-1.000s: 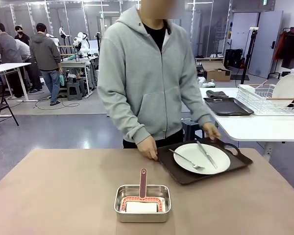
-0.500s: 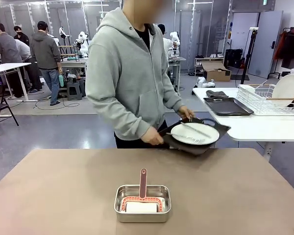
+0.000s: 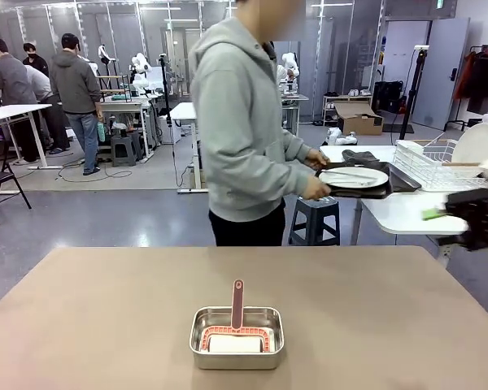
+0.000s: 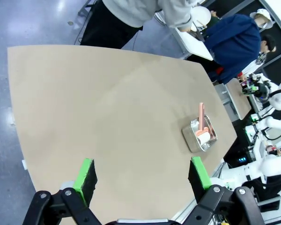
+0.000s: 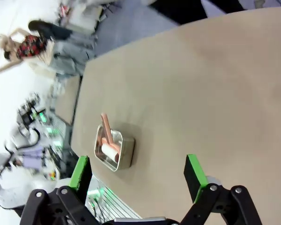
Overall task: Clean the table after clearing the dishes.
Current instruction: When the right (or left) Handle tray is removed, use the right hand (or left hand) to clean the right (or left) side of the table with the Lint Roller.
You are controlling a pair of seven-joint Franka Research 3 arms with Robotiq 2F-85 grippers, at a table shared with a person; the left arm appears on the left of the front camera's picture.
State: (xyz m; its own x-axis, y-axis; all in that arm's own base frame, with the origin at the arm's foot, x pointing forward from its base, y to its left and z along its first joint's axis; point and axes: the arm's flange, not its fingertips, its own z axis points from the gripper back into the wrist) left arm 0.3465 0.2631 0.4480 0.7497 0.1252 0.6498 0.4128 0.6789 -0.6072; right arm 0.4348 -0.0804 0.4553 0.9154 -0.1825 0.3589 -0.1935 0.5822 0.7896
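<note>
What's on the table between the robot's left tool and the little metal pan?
Nothing. In the left wrist view, the stretch of tan table from the open left tool to the steel pan is bare.

The left gripper [image 4: 142, 172] hangs with its jaws spread wide, green pads [image 4: 85, 174] facing each other and nothing between them. The right gripper [image 5: 136, 171] is likewise wide open and empty. In the front view it juts in from the right edge, blurred.
</note>
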